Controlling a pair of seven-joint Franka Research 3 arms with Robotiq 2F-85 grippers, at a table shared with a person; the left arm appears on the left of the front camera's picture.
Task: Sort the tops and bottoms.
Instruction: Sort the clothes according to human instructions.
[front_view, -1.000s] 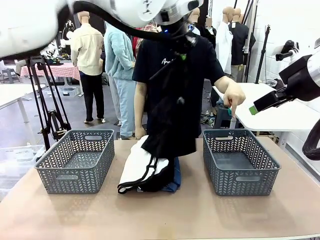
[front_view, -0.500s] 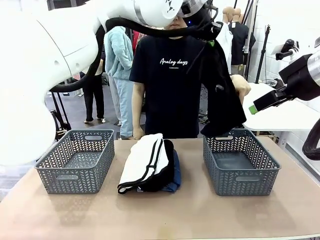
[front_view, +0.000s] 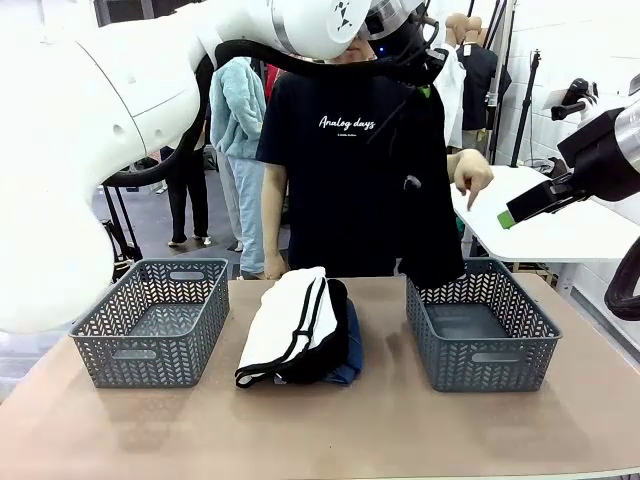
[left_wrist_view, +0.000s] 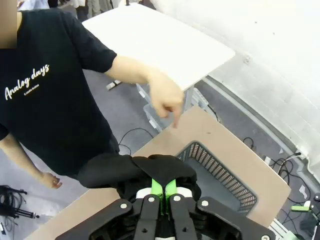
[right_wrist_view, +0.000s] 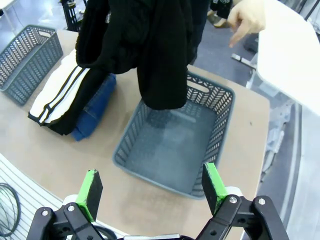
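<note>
Left wrist view: the left pincer (left_wrist_view: 161, 187) is clamped on a black top (front_view: 432, 200), which hangs below it over a grey basket (front_view: 520, 305). A person's hand (front_view: 470, 178) points beside it. Farther off, the white top (front_view: 283, 320) and jeans (front_view: 349, 362) lie piled on the table (front_view: 330, 430). The right pincer (right_wrist_view: 151, 176) gapes wide.

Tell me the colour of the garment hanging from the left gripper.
Plain black; the garment shows best in the right wrist view.
</note>
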